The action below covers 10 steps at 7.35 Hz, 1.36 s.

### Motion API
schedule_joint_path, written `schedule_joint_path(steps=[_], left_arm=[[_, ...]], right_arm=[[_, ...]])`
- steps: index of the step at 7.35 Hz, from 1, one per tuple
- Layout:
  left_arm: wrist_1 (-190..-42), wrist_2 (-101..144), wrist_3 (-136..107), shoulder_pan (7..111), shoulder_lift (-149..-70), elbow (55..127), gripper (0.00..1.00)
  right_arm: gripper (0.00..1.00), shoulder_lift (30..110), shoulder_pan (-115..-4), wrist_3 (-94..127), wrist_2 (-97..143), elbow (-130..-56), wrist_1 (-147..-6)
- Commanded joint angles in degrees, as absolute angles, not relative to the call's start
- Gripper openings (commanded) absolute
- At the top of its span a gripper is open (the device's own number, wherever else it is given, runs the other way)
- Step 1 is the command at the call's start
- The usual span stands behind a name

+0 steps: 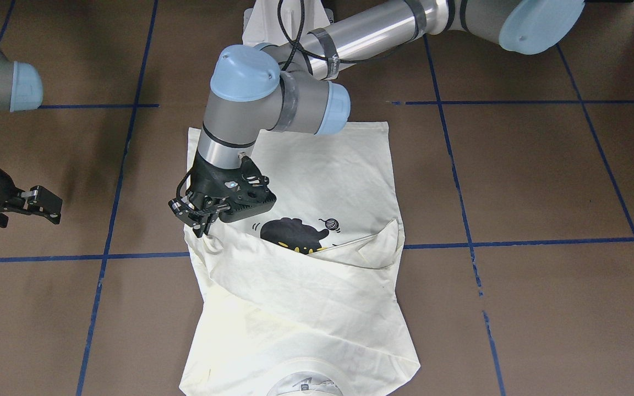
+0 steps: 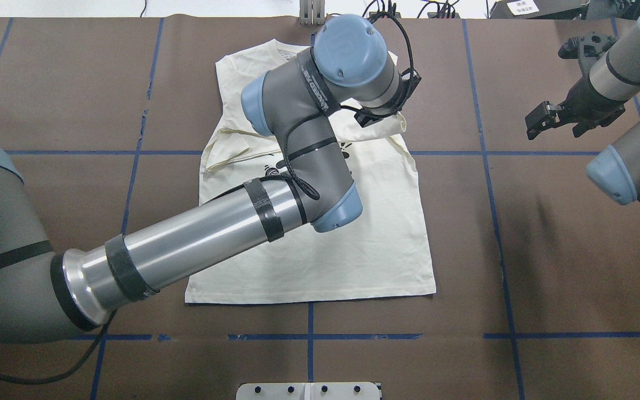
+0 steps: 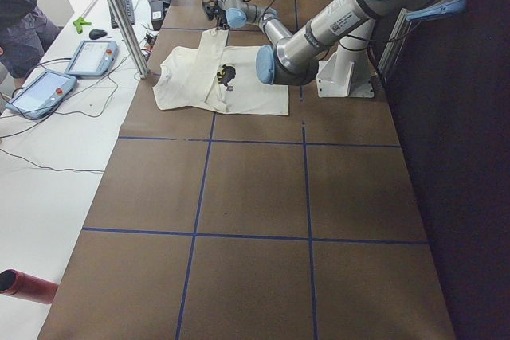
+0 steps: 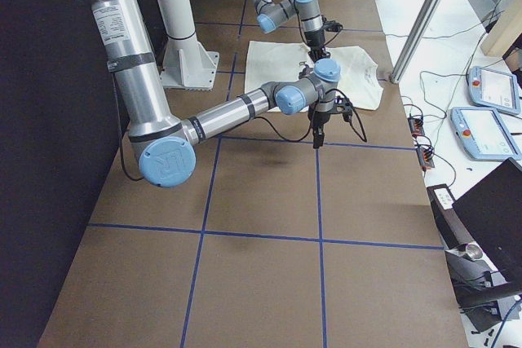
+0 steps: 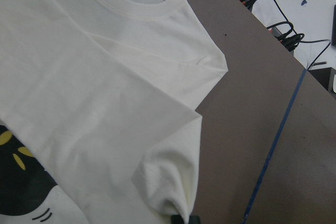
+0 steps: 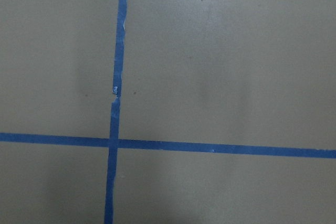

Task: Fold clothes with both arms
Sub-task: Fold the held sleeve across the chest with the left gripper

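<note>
The cream-white shirt (image 1: 317, 176) lies flat on the brown table, print side up. The black cat print (image 1: 292, 235) is partly covered by a fold of the shirt's body across the chest. My left gripper (image 1: 200, 219) reaches over the shirt to its edge on the robot's right and is shut on a fold of body fabric. In the left wrist view the closed fingertips (image 5: 185, 219) pinch the fold's end (image 5: 170, 192), with the collar (image 5: 131, 1) beyond. My right gripper (image 1: 42, 204) is open and empty, off the shirt; it also shows in the overhead view (image 2: 542, 119).
Blue tape lines (image 6: 113, 98) grid the brown table. The white pedestal base (image 1: 264, 22) stands behind the shirt. Teach pendants (image 3: 88, 57) and cables lie on the white bench past the table's far edge. A red bottle (image 3: 22, 286) lies there too.
</note>
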<state>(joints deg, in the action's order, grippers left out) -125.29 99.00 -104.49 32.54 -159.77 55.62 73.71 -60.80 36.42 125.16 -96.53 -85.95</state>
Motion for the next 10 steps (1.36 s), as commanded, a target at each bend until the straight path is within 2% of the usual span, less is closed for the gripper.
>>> schedule_joint_path(steps=[1, 3, 4, 5, 6, 8, 9, 10], left_arm=[[-128.85, 96.59, -98.89, 30.06, -158.48, 54.66, 1.00], [-128.24, 97.47, -94.24, 31.11, -153.75, 60.61, 1.00], [-127.36, 102.34, -92.91, 32.68, -148.85, 65.34, 1.00], [-124.22, 106.05, -90.29, 34.70, -143.06, 72.18, 1.00], [-117.84, 106.52, -85.13, 35.24, -136.65, 81.99, 1.00], [-104.73, 106.44, -74.14, 35.77, -124.95, 101.94, 1.00], [-102.42, 106.52, -72.09, 36.12, -120.37, 109.00, 1.00], [-101.78, 106.52, -71.46, 36.38, -119.19, 111.07, 0.99]], right_arm=[[1.00, 73.22, -60.73, 36.91, 125.16, -96.59, -85.96], [1.00, 72.42, -60.38, 37.70, 125.33, -97.38, -85.87], [1.00, 72.25, -59.42, 39.53, 125.33, -98.86, -85.96], [1.00, 72.51, -56.54, 44.86, 125.07, -101.57, -85.52], [1.00, 73.29, -51.99, 52.66, 124.29, -104.21, -82.04], [1.00, 79.93, -39.89, 70.32, 114.94, -110.35, -70.55], [1.00, 83.11, -33.90, 76.84, 110.96, -113.26, -68.75], [1.00, 84.45, -28.10, 80.56, 105.09, -115.12, -68.73]])
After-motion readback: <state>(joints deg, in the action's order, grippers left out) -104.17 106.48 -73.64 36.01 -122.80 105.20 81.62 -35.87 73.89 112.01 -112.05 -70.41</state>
